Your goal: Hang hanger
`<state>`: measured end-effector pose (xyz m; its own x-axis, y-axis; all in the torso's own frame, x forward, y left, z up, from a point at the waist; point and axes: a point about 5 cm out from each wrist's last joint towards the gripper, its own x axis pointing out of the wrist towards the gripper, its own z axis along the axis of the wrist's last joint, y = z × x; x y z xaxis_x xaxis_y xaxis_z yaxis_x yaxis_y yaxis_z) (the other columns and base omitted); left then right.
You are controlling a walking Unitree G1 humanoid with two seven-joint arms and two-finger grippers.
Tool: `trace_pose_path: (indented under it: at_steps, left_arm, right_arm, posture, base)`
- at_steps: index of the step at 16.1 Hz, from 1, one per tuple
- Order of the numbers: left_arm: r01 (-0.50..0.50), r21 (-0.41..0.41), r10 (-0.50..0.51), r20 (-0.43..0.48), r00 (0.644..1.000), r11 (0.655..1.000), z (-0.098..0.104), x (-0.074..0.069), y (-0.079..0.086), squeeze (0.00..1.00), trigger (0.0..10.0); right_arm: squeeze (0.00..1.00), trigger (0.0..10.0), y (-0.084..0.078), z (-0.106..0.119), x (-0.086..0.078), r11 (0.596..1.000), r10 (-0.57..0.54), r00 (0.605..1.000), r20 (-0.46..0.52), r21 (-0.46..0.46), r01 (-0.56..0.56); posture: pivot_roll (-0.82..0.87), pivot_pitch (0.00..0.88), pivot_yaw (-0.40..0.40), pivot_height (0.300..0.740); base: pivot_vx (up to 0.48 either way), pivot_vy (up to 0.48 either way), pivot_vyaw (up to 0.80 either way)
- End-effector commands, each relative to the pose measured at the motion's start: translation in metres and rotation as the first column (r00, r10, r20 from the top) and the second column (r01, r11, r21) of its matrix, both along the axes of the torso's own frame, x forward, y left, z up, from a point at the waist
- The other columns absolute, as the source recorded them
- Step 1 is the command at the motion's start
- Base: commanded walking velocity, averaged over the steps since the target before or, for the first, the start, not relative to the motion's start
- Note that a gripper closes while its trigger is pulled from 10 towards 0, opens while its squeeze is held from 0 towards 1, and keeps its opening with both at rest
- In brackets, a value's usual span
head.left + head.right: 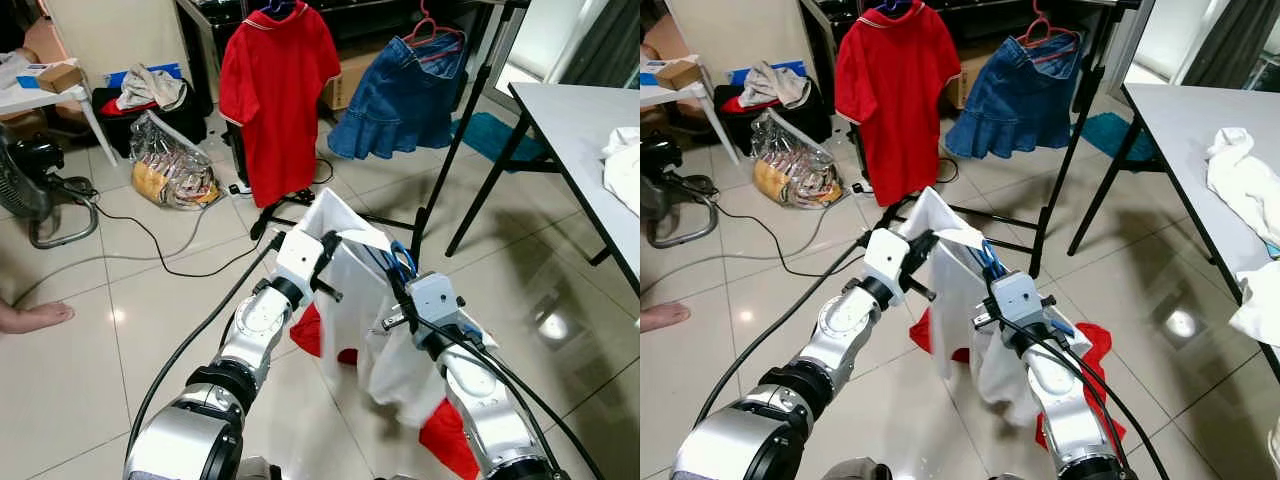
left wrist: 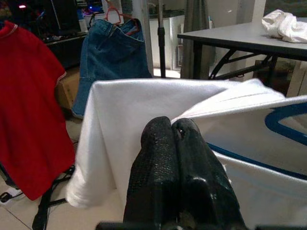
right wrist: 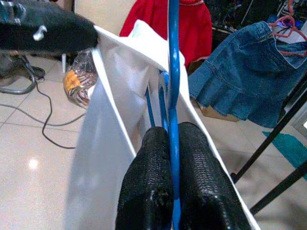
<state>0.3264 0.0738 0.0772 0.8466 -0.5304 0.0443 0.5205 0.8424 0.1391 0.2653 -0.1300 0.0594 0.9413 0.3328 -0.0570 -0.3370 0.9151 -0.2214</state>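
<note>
One hanger: the blue hanger [image 3: 172, 72] sits inside the white garment [image 1: 345, 300], held up in front of the robot, well short of the rack.
Right pincer [image 3: 173, 143]: closed on the hanger's blue wire, which runs up between the two black fingers.
Left pincer [image 2: 176, 139]: closed on a fold of the white cloth at the garment's shoulder, at about 10 o'clock from the right pincer.
Red cloth [image 1: 1095, 345]: on the floor under the garment, partly hidden by it.
Rack: the black rack pole [image 1: 460, 130] stands at 12 o'clock; a red shirt [image 1: 278, 90] and a denim skirt [image 1: 400, 95] already hang there.
Doing it well: judging from this, the hook should be kept upright and aimed at the gap between shirt and skirt, both grips held firm so the cloth does not slide off.
Risk: the black cable [image 1: 150, 245] on the floor tiles and the rack's feet could catch a step.
Table [image 1: 580, 120]: at 2 o'clock, carrying white cloths [image 1: 1240, 165].
</note>
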Motion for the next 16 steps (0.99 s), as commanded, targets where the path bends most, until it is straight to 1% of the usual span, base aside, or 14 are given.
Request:
trace_pose_path:
  at_steps: [1,4,6,9,10,12,16]
  left_arm:
    - [-0.034,-0.029,0.035,0.024,0.999,0.999,0.005,0.002,0.005,0.0,0.0]
    - [-0.054,-0.057,0.058,0.064,0.996,0.997,0.014,0.007,0.007,0.0,0.0]
    - [-0.069,-0.057,0.073,0.067,0.995,0.996,0.015,0.008,0.01,0.0,0.0]
    - [-0.116,-0.043,0.118,0.058,0.991,0.992,0.01,0.007,0.024,0.0,0.0]
    - [-0.121,-0.037,0.123,0.058,0.991,0.992,0.009,0.006,0.025,0.0,0.0]
    - [-0.162,-0.025,0.164,0.056,0.985,0.986,0.007,0.006,0.035,0.0,0.0]
    - [-0.22,-0.019,0.221,0.073,0.973,0.975,0.009,0.008,0.046,0.0,0.0]
  right_arm:
    - [0.0,10.0,-0.005,-0.001,-0.001,1.0,-0.024,1.0,-0.003,-0.01,0.024]
    - [0.0,10.0,-0.005,-0.004,0.0,0.999,-0.024,1.0,-0.02,-0.031,0.024]
    - [0.0,10.0,-0.006,-0.005,0.0,0.999,-0.03,0.999,-0.028,-0.038,0.029]
    - [0.0,10.0,-0.013,-0.007,0.001,0.998,-0.062,0.997,-0.048,-0.035,0.06]
    - [0.0,10.0,-0.013,-0.007,0.001,0.997,-0.064,0.997,-0.049,-0.034,0.062]
    - [0.0,10.0,-0.014,-0.008,0.001,0.997,-0.067,0.996,-0.053,-0.037,0.065]
    - [0.0,10.0,-0.015,-0.009,0.0,0.997,-0.064,0.996,-0.059,-0.04,0.062]
  posture:
    - [0.04,0.033,0.017,0.74]
    - [0.04,0.033,0.017,0.74]
    - [0.05,0.03,0.014,0.74]
    - [0.05,0.028,0.014,0.74]
    - [0.05,0.028,0.014,0.74]
    - [0.05,0.028,0.013,0.74]
    - [0.06,0.024,0.012,0.74]
  base:
    - [0.0,0.0,0.0]
    - [0.0,0.0,0.0]
    - [0.0,0.0,0.0]
    - [0.0,0.0,0.0]
    - [0.0,0.0,0.0]
    - [0.0,0.0,0.0]
    - [0.0,0.0,0.0]
